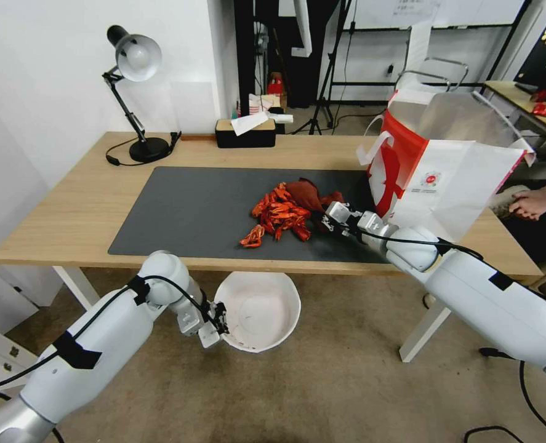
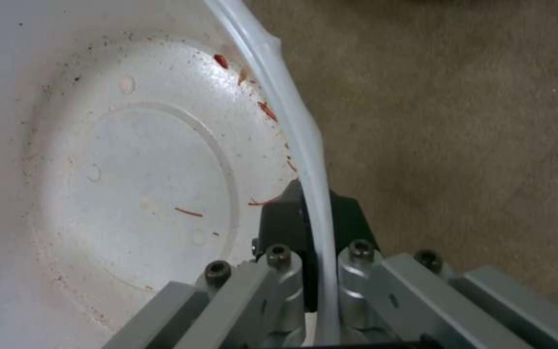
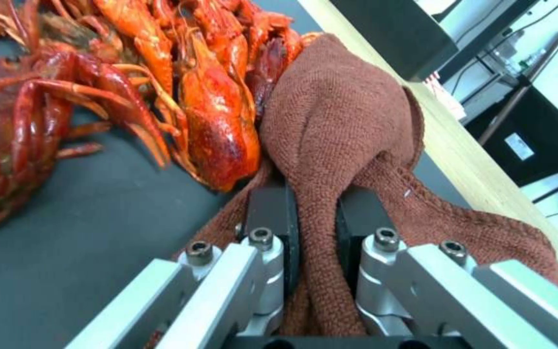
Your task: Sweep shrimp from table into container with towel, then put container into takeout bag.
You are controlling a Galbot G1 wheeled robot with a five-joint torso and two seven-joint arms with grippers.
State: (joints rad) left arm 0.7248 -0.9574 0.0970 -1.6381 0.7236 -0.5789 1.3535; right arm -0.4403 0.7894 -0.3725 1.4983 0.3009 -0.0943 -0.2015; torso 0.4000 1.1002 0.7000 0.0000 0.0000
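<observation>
Container (image 1: 261, 311): round white bowl, held below the near edge of the tabletop (image 1: 69, 212), over the carpet floor (image 1: 346, 381). Inside, as the left wrist view shows (image 2: 131, 184): no whole shrimp, only thin red slivers and fine reddish specks on the base and wall.

Left end effector (image 1: 222, 320): closed onto the container rim, one finger (image 2: 286, 218) inside the bowl, the other outside, the thin white wall pinched between them.

Takeout bag (image 1: 451, 178): stands open on the tabletop, at the right end of the dark grey mat (image 1: 186, 212); its contents cannot be made out.

Shrimp (image 1: 279, 215): piled on the mat, toward the tabletop's near edge, above the container. One piece (image 1: 252, 239) lies slightly apart from the pile, nearer that edge.

Right end effector (image 1: 331, 216): low over the mat, just beside the pile on the bag side. Fingers clamped on a bunched fold of the towel (image 1: 306, 192). In the right wrist view the towel (image 3: 337, 126) bulges ahead of the fingers (image 3: 272, 213) and presses against the nearest shrimp (image 3: 218, 121).
</observation>
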